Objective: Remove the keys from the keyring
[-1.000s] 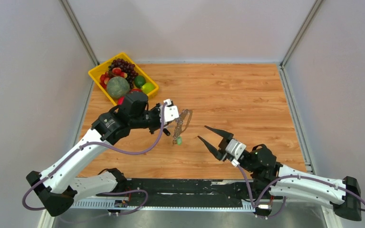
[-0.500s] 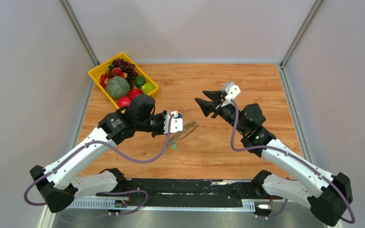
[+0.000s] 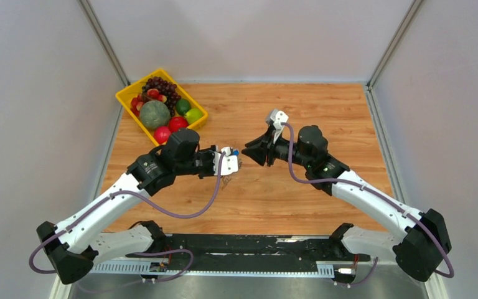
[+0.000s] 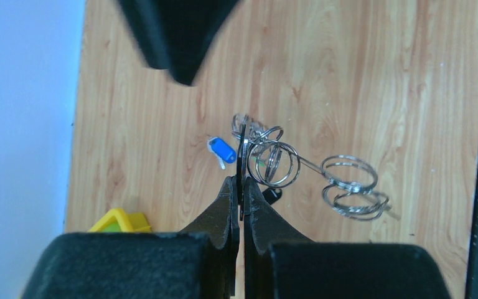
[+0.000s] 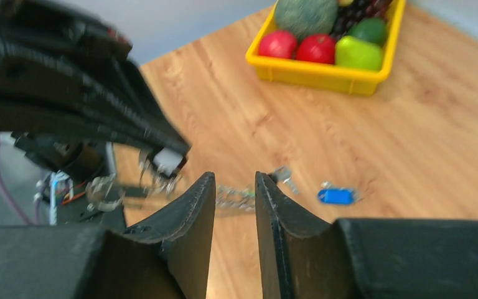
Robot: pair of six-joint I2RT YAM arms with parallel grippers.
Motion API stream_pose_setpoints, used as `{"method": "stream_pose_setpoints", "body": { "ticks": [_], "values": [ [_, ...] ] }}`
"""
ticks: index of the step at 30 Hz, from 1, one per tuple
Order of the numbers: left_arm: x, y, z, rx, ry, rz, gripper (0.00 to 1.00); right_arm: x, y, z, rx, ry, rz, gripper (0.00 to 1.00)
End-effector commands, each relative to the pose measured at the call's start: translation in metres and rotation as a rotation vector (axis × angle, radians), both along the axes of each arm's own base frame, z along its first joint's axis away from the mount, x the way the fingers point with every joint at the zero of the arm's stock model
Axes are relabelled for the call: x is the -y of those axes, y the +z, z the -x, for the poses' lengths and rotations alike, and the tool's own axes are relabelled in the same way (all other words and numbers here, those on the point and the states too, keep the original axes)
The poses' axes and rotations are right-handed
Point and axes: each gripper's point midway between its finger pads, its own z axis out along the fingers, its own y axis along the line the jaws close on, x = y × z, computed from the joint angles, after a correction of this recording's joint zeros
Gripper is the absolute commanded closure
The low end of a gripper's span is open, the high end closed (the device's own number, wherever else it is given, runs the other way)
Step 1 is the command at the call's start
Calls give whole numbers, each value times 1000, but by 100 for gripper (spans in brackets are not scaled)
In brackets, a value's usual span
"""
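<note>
your left gripper [image 4: 241, 189] is clamped on the keyring [image 4: 241, 156] (seen edge-on); your right gripper [image 5: 234, 180], at its 3 o'clock, is slightly parted and empty.

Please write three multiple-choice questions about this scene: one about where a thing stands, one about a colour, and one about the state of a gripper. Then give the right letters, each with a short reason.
1. Where on the table does the yellow basket of fruit stand?
A. at its far left corner
B. at its near right corner
C. between the two grippers

2. What colour is the plastic tag lying on the wood?
A. red
B. blue
C. white

3. How is the left gripper?
A. wide open
B. shut on the keyring
C. shut on the tag

Answers: 1 A, the top view shows it at the far left corner. 2 B, both wrist views show it blue. 3 B, its own wrist view shows the jaws pinched on the thin ring.
</note>
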Motion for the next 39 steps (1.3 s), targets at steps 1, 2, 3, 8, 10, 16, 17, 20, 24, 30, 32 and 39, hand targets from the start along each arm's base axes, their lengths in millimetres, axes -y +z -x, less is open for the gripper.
{"method": "stream_pose_setpoints", "body": {
  "ticks": [1,2,3,8,10,16,17,20,24,30,32,39],
  "values": [
    [6,28,-18,119,61,110,100,1,-18,36,-70,108,-10,67],
    [6,26,-19,124,60,112,100,2,-20,39,-66,111,-13,67],
    [8,31,-19,145,55,134,100,3,-20,40,-59,112,-19,67],
    [11,35,-20,216,35,189,100,6,-20,44,-3,121,-37,68],
    [10,37,-18,245,28,215,100,6,-22,48,30,141,-54,68],
    [16,37,-5,277,-33,312,100,7,-29,51,130,144,-107,67],
    [18,36,-2,277,-51,319,100,7,-30,51,139,147,-110,67],
    [21,32,3,277,-85,334,100,4,-28,54,187,160,-120,67],
    [24,27,6,272,-113,333,100,4,-23,59,266,168,-142,66],
    [26,22,9,272,-139,331,100,-2,-27,72,323,209,-153,65],
    [27,21,10,269,-148,331,100,-5,-30,72,336,215,-140,65],
    [31,15,13,258,-180,324,100,-8,-29,74,352,215,-153,70]
  ]
}}
